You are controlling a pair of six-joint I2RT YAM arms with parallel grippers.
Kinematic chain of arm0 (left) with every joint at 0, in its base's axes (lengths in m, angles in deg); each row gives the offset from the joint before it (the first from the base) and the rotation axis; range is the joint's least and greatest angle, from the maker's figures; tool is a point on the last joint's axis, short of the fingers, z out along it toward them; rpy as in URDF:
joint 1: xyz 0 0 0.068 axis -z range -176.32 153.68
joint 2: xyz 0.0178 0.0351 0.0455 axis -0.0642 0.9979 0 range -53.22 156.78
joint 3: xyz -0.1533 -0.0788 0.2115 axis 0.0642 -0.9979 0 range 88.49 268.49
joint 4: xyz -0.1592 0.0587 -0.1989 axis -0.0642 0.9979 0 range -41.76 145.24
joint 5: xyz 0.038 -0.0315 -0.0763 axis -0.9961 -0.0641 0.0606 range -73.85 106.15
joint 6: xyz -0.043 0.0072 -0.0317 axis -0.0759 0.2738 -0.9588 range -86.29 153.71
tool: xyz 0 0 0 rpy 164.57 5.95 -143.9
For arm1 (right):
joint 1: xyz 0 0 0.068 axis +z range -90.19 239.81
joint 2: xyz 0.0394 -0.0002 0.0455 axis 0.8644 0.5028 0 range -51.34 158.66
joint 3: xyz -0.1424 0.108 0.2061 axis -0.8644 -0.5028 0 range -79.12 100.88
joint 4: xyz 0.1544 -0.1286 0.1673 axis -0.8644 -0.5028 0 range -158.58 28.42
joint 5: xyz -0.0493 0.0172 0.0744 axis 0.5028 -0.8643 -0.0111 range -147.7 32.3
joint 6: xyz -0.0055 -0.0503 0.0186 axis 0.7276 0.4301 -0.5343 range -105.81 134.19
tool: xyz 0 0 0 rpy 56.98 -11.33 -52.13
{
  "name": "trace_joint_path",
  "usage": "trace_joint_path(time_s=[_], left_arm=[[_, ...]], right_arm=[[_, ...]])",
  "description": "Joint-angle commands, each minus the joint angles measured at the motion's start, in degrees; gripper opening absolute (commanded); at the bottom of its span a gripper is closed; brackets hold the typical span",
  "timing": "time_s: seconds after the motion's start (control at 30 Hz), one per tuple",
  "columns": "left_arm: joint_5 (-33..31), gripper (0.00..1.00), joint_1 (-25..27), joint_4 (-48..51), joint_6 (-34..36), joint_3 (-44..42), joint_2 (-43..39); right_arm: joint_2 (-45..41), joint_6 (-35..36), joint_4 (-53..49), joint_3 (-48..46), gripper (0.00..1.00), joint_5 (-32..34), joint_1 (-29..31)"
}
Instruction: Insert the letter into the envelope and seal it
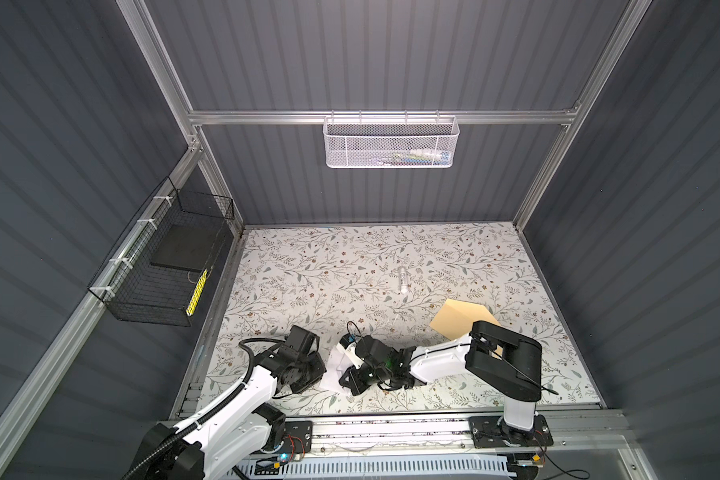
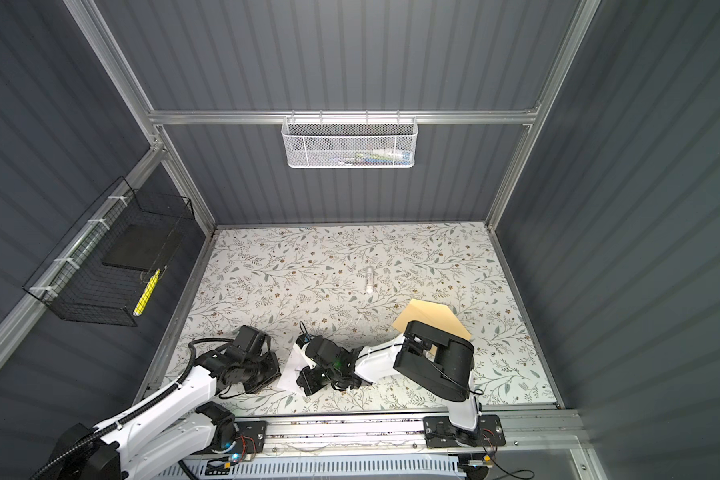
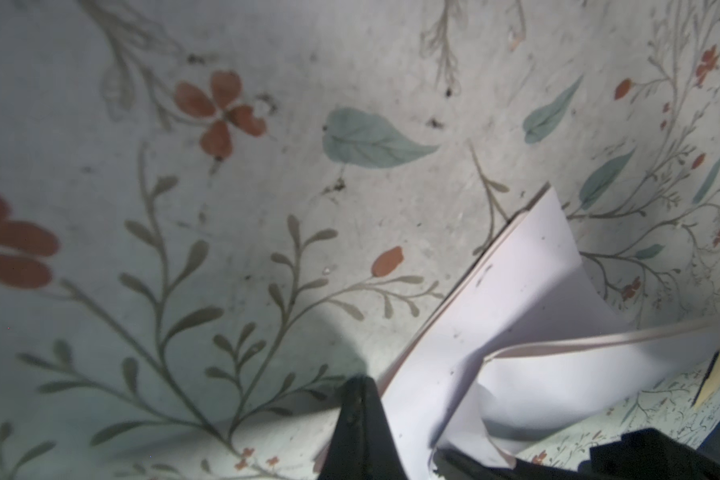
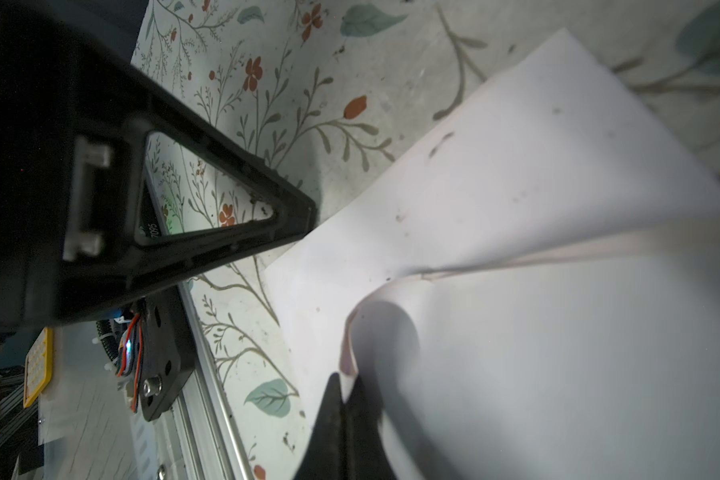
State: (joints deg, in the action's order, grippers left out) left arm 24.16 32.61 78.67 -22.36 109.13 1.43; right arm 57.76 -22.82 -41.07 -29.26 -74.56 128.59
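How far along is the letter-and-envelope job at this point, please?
Nothing is finished yet. In hand: the left gripper and right gripper are both shut on the letter, which is buckled. Still to do: the envelope lies apart, flap open, unfilled.

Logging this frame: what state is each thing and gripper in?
White paper letter: buckled, pinched at two spots.
Tan kraft-paper envelope: lying flat, flap open.
Small white cylindrical tube: lying on its side.
Left gripper: shut on letter's edge.
Right gripper: shut on letter's fold.
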Motion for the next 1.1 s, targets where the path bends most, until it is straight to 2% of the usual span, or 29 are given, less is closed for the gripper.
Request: trace_joint_path(time_s=[0.0,0.53,1.07], left_arm=[[1.07,0.0,-0.1,1.26,0.84,-3.7,1.24],[2.67,0.0,-0.1,-0.98,-0.66,-8.28,-1.68],[3.49,0.0,-0.1,-1.58,-1.48,-9.54,-4.12]], right_arm=[[0.47,1.56,-3.85,0.55,0.0,-3.35,0.99],[3.37,1.95,-3.9,5.4,0.0,-7.19,1.2],[6.17,-1.32,-1.65,6.99,0.0,-10.87,-0.97]])
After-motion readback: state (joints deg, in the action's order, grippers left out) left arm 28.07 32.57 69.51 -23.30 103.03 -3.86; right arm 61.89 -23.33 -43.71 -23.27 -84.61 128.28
